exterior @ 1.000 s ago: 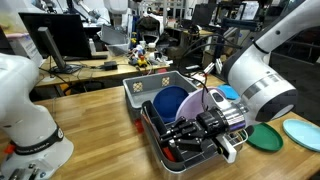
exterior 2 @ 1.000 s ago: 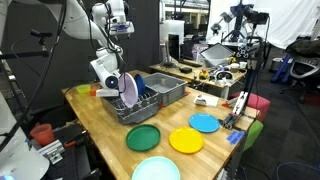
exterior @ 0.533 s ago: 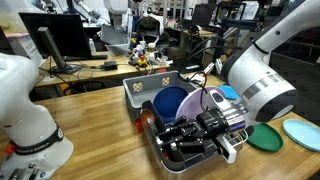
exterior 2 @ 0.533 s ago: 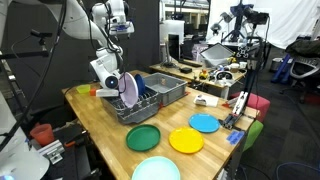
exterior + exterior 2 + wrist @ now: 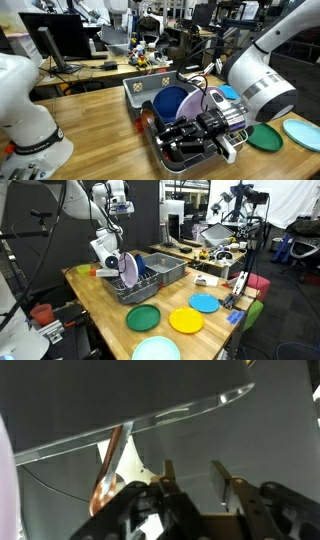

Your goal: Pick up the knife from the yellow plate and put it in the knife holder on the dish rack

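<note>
Wooden table (image 5: 95, 305) carries everything. The white arm (image 5: 255, 85) reaches down over the near end of the dish rack (image 5: 122, 292). A grey bin (image 5: 168, 268) sits just behind the rack, touching or nearly so. A purple plate (image 5: 170, 100) stands upright in the rack slots, right beside the wrist, tight clearance there.

Four plates lie flat on the table, well apart from the rack:
- green plate (image 5: 142, 317)
- yellow plate (image 5: 186, 321)
- blue plate (image 5: 204, 303)
- pale blue plate (image 5: 155, 349) at the table edge

Claw (image 5: 192, 470): in the wrist view the fingers (image 5: 222, 478) stand apart with nothing between them, so it's spread and not gripping. In an exterior view the claw body covers part of the rack end. The knife holder shows dark at the rack's end.

The shiny rim (image 5: 150, 422) of the dark holder crosses the wrist view above the fingers.

Knife (image 5: 108, 465): thin orange-red strip, glossy, standing tilted just beside the outer side of one finger, apart from the gap. Its lower end widens and drops behind the claw housing. It sits in the holder.
</note>
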`<move>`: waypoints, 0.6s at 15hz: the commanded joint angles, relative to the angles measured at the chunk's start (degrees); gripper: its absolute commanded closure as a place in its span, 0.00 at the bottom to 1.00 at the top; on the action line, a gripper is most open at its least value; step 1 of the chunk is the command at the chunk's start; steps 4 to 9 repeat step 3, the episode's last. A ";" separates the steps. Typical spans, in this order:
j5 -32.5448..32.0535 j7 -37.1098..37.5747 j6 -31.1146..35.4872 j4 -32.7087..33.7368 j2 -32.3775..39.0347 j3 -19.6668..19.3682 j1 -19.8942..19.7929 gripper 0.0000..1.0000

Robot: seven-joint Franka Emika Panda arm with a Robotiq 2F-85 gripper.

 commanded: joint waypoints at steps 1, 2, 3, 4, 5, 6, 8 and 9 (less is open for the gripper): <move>0.02 0.32 -0.35 -0.06 -0.18 -0.89 0.83 0.57; 0.02 0.32 -0.35 -0.06 -0.18 -0.90 0.83 0.57; 0.02 0.32 -0.35 -0.06 -0.18 -0.90 0.83 0.57; 0.02 0.32 -0.35 -0.06 -0.18 -0.90 0.83 0.57; 0.02 0.32 -0.35 -0.06 -0.18 -0.90 0.83 0.57; 0.02 0.32 -0.35 -0.06 -0.18 -0.90 0.83 0.57; 0.02 0.32 -0.35 -0.06 -0.18 -0.90 0.83 0.57; 0.02 0.32 -0.35 -0.06 -0.18 -0.90 0.83 0.57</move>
